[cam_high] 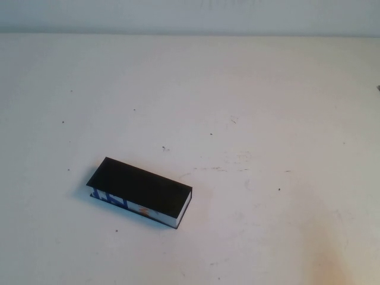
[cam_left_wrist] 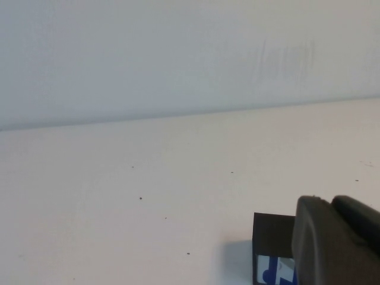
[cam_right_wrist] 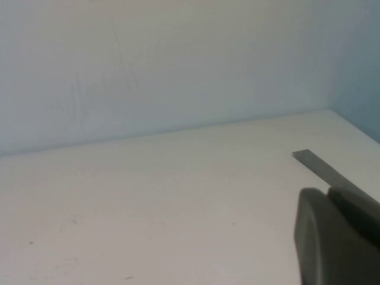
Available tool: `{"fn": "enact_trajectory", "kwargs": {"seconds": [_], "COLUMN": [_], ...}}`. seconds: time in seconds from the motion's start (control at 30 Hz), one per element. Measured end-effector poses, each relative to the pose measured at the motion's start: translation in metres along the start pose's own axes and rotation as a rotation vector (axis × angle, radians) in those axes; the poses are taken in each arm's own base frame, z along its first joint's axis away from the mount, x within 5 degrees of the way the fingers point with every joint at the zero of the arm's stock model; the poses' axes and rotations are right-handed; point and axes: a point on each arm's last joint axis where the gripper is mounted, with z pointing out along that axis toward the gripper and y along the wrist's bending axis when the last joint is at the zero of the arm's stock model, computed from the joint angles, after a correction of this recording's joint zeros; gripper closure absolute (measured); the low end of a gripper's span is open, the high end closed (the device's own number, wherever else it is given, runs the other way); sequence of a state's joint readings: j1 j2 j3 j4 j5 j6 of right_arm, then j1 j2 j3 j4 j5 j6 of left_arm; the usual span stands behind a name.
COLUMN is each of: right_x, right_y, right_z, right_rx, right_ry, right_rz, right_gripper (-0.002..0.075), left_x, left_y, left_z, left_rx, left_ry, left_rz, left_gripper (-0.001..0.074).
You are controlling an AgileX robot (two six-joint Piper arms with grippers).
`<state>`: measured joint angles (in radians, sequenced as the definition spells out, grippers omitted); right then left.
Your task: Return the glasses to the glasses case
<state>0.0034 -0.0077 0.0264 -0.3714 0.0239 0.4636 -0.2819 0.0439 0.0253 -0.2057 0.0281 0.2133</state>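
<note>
The case [cam_high: 141, 192] lies on the white table [cam_high: 249, 107], left of centre and toward the robot's side, set at a slant so that its far end points left and its near end right. Its black lid is down flat over the box. The white side with blue and orange marks faces the robot, and a white end panel shows at the right.

The glasses show in none of the views; with the lid down, the inside of the case cannot be seen.

Neither arm shows from the high camera. The left gripper [cam_left_wrist: 335, 243] is held up well above the table, away from the case [cam_left_wrist: 272, 249], whose black top and blue-printed side show next to it in its own camera's view. Its two dark fingers look pressed together, though only part of them is in view. The right gripper [cam_right_wrist: 338, 237] is shut on nothing and is held up at the robot's side, far from the back wall and from a thin grey strip [cam_right_wrist: 323, 169] that lies flat on the surface.
</note>
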Motion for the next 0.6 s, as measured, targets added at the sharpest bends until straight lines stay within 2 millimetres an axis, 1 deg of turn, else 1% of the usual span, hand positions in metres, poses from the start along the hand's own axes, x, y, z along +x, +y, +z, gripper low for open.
{"fn": "enact_trajectory", "kwargs": {"seconds": [0.37, 0.43, 0.6], "right_x": [-0.0026, -0.0019, 0.0001], "right_y": [0.0012, 0.001, 0.001], "right_z": [0.0, 0.0, 0.0], "right_rx": [-0.014, -0.011, -0.01], "right_ry": [-0.028, -0.021, 0.001], "right_rz": [0.018, 0.007, 0.048], "right_gripper": [0.0737, 0.0737, 0.0737], "left_x": [0.0, 0.0, 0.0], "left_y": [0.0, 0.0, 0.0], "left_z": [0.0, 0.0, 0.0], "left_rx": [0.0, 0.0, 0.0], "left_ry": [0.0, 0.0, 0.0], "left_rz": [0.0, 0.0, 0.0], "left_gripper": [0.0736, 0.0736, 0.0736]}}
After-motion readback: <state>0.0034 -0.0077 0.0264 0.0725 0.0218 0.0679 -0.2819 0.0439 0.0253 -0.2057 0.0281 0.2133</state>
